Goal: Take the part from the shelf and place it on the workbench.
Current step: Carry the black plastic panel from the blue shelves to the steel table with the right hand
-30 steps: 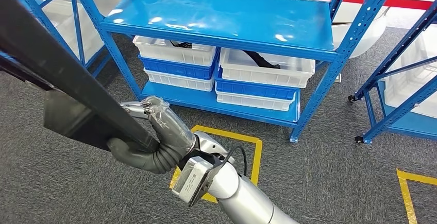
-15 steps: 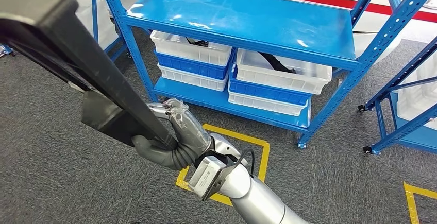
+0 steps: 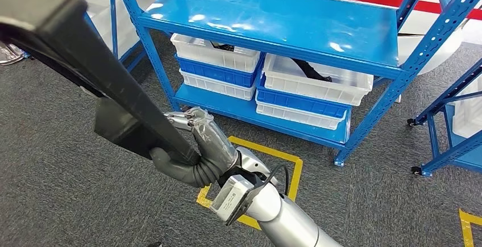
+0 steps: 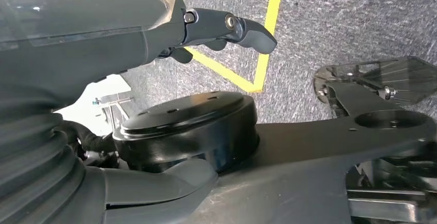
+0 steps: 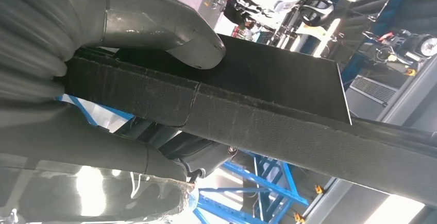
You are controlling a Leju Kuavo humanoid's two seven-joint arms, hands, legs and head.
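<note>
One long black part (image 3: 85, 71) is already off the blue shelf (image 3: 273, 25), gripped by the robot's right hand (image 3: 190, 150) above the grey carpet. Its long axis runs up and away from the hand toward the head view's upper left, so most of its length overhangs beyond the grip. The right wrist view shows the thumb (image 5: 170, 33) pressed on the part's flat face, with the fingers wrapped under its edge. The right arm reaches forward across the body, bent at the wrist. The left hand (image 4: 103, 54) holds nothing, with a finger stretched out above the floor. No workbench is visible, so the carry likely has some way to go.
</note>
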